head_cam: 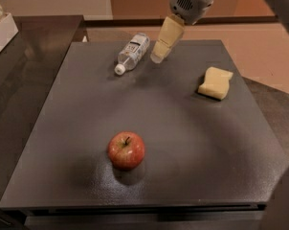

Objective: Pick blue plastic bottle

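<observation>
The blue plastic bottle lies on its side near the far left of the dark table, white cap pointing toward me and to the left. It is clear with a white-bluish label. My gripper hangs from the arm at the top of the camera view, its pale yellow fingers pointing down and left. It is just to the right of the bottle, apart from it and above the table. It holds nothing that I can see.
A red apple stands near the table's front middle. A yellow sponge lies at the right. A white box sits on the dark counter at the far left. Tan floor lies beyond the table's far edge.
</observation>
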Tool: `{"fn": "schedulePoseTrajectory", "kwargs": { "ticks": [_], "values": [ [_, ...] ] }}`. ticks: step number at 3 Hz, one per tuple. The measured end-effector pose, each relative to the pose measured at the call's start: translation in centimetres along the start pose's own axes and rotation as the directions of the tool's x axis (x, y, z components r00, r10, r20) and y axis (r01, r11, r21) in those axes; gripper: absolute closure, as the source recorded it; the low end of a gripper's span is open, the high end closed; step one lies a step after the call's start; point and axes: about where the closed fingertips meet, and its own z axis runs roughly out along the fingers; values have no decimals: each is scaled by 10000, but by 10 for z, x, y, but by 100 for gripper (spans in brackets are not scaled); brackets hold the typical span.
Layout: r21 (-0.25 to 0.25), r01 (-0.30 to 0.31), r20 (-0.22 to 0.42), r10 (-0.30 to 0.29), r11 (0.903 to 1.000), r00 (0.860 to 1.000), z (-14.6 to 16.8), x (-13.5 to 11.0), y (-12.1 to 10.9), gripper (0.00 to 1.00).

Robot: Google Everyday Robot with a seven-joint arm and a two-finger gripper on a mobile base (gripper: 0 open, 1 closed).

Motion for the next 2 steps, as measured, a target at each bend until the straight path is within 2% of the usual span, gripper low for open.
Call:
{"fn": "schedulePoseTrajectory", "kwargs": {
  "ticks": [1,2],
  "values": [
    [-18,-1425,-548,1422,9898,9883,27,-31,-11,0],
    [-137,-2811,-967,2785,9596,9556,48,-54,-16,0]
  ]
}}
